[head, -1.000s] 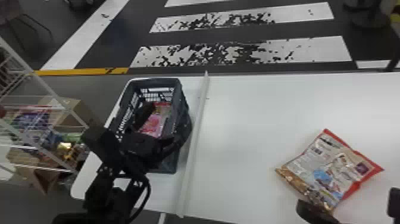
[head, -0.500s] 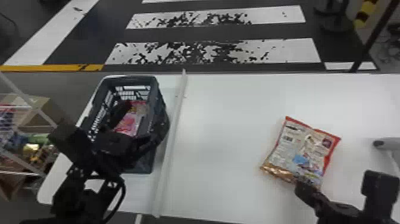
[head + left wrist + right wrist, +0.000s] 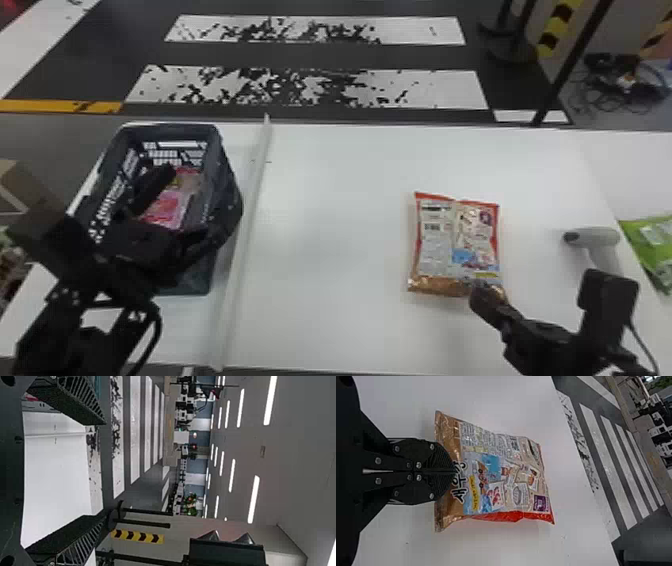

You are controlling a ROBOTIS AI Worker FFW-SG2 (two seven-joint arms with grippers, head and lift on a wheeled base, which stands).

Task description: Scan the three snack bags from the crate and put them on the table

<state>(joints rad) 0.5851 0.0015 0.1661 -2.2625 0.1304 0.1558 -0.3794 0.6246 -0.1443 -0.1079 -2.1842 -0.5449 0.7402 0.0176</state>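
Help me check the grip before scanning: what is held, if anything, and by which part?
The snack bag, by the middle of its brown end, pinched in the right hand. The left hand is open and empty.

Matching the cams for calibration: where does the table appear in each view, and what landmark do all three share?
Head: table across the centre, crate on its left part.
Left wrist: table between the left end effector's open fingers.
Right wrist: table around the bag.
Shared landmark: white floor stripes beyond the table.
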